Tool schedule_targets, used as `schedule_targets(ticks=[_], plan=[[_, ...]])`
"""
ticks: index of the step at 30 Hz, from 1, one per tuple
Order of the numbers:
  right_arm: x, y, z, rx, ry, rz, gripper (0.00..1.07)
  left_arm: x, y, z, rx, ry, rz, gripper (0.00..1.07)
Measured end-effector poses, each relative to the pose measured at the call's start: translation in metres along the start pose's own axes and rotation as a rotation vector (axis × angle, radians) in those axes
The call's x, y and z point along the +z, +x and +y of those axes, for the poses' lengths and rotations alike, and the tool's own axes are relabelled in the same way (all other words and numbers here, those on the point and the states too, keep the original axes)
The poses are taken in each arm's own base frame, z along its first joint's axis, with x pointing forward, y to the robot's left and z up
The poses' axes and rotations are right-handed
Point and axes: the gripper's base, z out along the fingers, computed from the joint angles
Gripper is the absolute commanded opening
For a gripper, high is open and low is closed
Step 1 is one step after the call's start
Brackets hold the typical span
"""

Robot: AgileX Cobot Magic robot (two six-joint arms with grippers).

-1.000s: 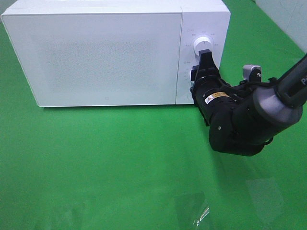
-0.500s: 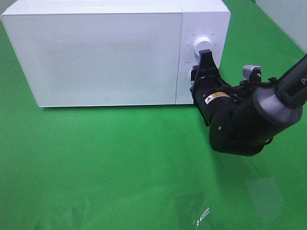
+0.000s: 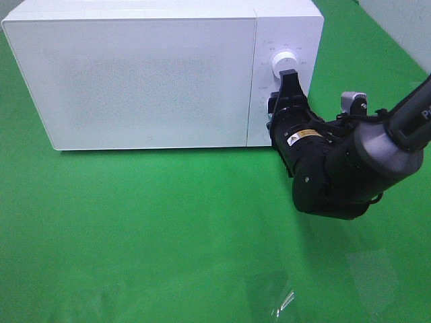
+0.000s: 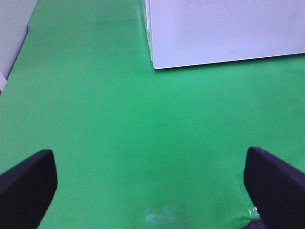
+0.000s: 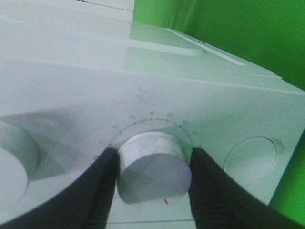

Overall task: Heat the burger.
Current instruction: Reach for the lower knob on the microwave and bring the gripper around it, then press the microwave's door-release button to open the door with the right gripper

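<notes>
Nothing moved; right claw (image 5: pixel 151 164) grips microwave (image 3: pixel 135 74) dial (image 5: pixel 153 175), scale nos. illegible.

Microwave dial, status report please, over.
Right tool shut on dial. Left tool open, empty, over green mat. Burger not visible; microwave door closed. Nothing blocking.

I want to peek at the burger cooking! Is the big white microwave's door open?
No: the front door of the boxy white microwave sits closed, flush with the control panel, so nothing inside shows.
</notes>
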Motion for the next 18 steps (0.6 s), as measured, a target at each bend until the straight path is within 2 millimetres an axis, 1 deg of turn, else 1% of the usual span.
schedule_targets(ticks=[1,2,3,6,8,11,14,15,16,17,18], plan=[[-0.0002,0.0001,-0.0001,-0.008,0.001,-0.002,0.4,0.0,0.0,0.0,0.0,0.0,0.0,1.0],[-0.0002,0.0001,-0.0001,-0.008,0.001,-0.002,0.4,0.0,0.0,0.0,0.0,0.0,0.0,1.0],[0.0,0.0,0.0001,-0.011,0.001,-0.004,0.44,0.0,0.0,0.0,0.0,0.0,0.0,1.0],[0.0,0.0,0.0002,-0.019,0.002,-0.007,0.46,0.0,0.0,0.0,0.0,0.0,0.0,1.0],[0.0003,0.0004,0.0006,-0.033,0.004,-0.011,0.51,0.0,0.0,0.0,0.0,0.0,0.0,1.0],[0.0003,0.0011,0.0009,-0.041,0.001,-0.007,0.52,0.0,0.0,0.0,0.0,0.0,0.0,1.0],[0.0,0.0025,0.0014,-0.046,-0.002,0.0,0.57,0.0,0.0,0.0,0.0,0.0,0.0,1.0],[0.0,0.0025,0.0014,-0.046,-0.002,0.0,0.57,0.0,0.0,0.0,0.0,0.0,0.0,1.0],[0.0,0.0034,0.0018,-0.063,-0.006,0.009,0.6,0.0,0.0,0.0,0.0,0.0,0.0,1.0],[0.0,0.0034,0.0018,-0.063,-0.006,0.009,0.6,0.0,0.0,0.0,0.0,0.0,0.0,1.0],[-0.0006,0.0045,0.0031,-0.082,-0.011,0.014,0.63,0.0,0.0,0.0,0.0,0.0,0.0,1.0]])
